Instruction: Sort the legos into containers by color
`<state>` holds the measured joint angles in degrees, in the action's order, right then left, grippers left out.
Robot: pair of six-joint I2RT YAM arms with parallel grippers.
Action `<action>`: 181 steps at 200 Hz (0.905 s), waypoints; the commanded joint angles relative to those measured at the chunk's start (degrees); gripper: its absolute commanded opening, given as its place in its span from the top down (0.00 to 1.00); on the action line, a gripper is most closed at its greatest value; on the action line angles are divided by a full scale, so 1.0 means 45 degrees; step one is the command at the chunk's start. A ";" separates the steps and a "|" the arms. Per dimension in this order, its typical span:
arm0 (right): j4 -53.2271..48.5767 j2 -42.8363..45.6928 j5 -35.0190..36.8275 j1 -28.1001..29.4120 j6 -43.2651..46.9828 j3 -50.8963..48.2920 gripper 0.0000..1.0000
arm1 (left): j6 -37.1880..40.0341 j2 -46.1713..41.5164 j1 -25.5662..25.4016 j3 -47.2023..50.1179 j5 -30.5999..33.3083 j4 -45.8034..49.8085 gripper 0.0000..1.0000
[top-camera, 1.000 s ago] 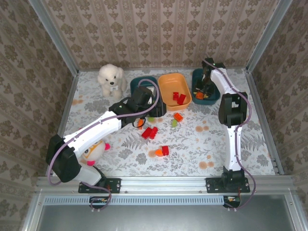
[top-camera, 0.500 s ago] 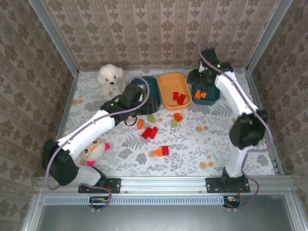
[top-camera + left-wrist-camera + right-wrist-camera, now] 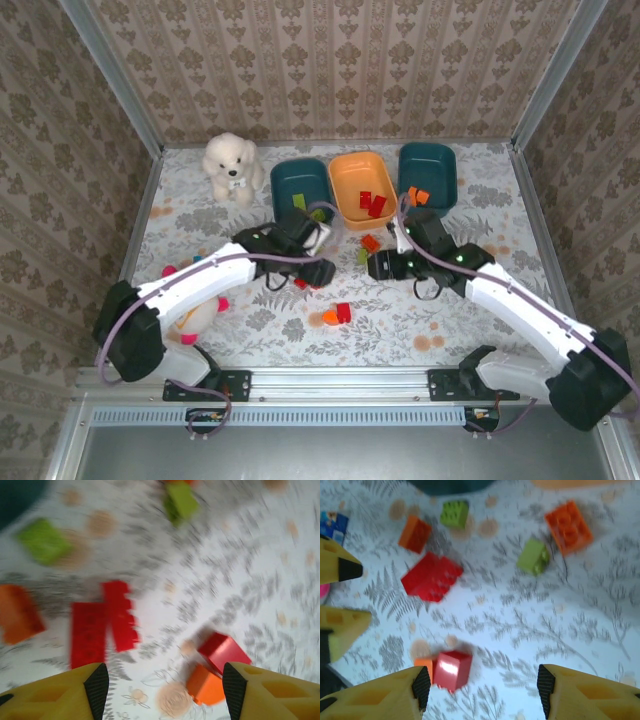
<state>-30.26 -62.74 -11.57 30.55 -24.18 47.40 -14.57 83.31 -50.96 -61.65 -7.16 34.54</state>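
Your left gripper (image 3: 165, 682) has its jaws well apart, wide enough for a brick, with nothing between them; your right gripper (image 3: 483, 685) is likewise parted and empty. Both hang over the same patch of loose legos in the middle of the table (image 3: 400, 315), near one another, and that is your first worry. In the right wrist view the left gripper's yellow fingers (image 3: 332, 562) show at the frame's edge; a reach by either arm into the shared pile can knock fingers together, or send both after one piece.

The red brick (image 3: 451, 669) lies touching an orange brick (image 3: 424, 666); close on it carelessly and you lift both colours, or nudge the orange one away. The two long red bricks (image 3: 89, 635) lie side by side, touching; a pinch on one can drag or tip its neighbour. The left wrist view is smeared, so trust its alignment little.

The containers sit in a row at the far side: the left teal bin (image 3: 295, 175), the orange bin (image 3: 350, 175), the right teal bin (image 3: 430, 165). Red pieces lie in the orange bin and orange ones in the right teal bin; the bins stand just beside each other, so a drop off-centre lands in the wrong one. The doll (image 3: 200, 318) lies under the left arm; a low elbow can shove it.
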 commanded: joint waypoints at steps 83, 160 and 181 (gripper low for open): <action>-0.2505 0.3799 0.0955 0.0009 -0.1874 -0.0616 0.38 | 0.4560 0.4545 -0.3334 -0.2392 0.0501 0.1599 0.23; -0.3085 0.4533 0.0961 -0.0030 -0.2190 -0.0709 0.37 | 0.4427 0.5147 -0.3826 -0.2299 0.2667 0.1525 0.22; -0.3023 0.4453 0.0856 -0.0030 -0.2184 -0.0708 0.37 | 0.4339 0.5343 -0.3949 -0.2208 0.2972 0.1591 0.24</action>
<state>-43.20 -42.85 -7.73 30.55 -33.28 43.70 3.77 105.43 -67.55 -71.44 3.03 39.48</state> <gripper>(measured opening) 0.630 0.772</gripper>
